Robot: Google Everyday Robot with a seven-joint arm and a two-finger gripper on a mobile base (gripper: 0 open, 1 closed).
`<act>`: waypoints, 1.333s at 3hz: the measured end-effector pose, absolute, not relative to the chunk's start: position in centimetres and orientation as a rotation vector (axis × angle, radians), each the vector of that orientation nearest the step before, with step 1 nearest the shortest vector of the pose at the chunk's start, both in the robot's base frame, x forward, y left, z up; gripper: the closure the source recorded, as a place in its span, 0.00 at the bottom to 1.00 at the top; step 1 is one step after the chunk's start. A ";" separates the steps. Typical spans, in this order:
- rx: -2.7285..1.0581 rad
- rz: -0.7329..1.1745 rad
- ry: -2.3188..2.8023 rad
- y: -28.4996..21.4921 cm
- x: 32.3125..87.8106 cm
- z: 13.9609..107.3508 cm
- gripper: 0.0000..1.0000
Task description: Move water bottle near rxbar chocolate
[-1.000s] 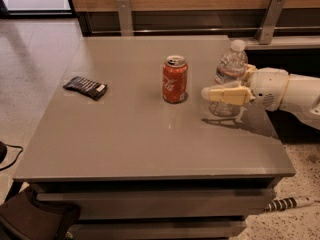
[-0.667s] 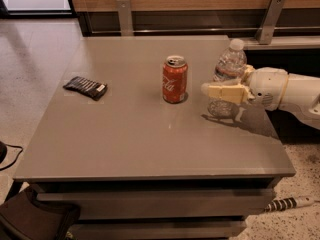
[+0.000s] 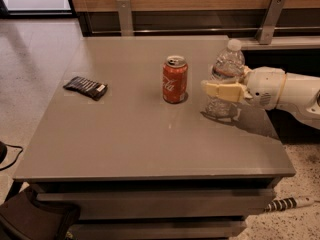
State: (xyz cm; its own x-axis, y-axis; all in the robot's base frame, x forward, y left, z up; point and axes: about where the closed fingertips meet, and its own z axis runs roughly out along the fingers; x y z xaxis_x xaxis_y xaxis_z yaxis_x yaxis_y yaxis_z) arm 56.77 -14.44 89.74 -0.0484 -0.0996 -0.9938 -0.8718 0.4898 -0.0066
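The water bottle [image 3: 227,64], clear and ribbed with a white cap, stands upright on the grey table [image 3: 150,134] at the right, just right of a red soda can. My gripper [image 3: 217,84] reaches in from the right and is shut on the bottle's middle, with one pale finger [image 3: 222,90] across its front and the other behind it. The rxbar chocolate [image 3: 85,87], a flat dark bar with pale stripes, lies far to the left near the table's left edge.
The red soda can [image 3: 175,79] stands upright between the bottle and the bar, close to the bottle. A wooden wall with metal brackets [image 3: 270,19] runs behind the table. A dark bag [image 3: 35,221] sits on the floor at lower left.
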 end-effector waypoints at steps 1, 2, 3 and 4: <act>-0.886 0.784 1.502 -14.4 56.8 89.8 1.00; -0.890 0.774 1.517 -13.9 56.5 90.9 1.00; -0.868 0.755 1.547 -12.7 54.8 93.8 1.00; -0.846 0.720 1.559 -10.6 52.0 96.9 1.00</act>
State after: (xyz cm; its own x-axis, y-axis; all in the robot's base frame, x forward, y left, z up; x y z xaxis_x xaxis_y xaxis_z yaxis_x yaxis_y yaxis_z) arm 51.99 -10.61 96.93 -0.0757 -0.1273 -0.9890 -0.8354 0.5496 -0.0068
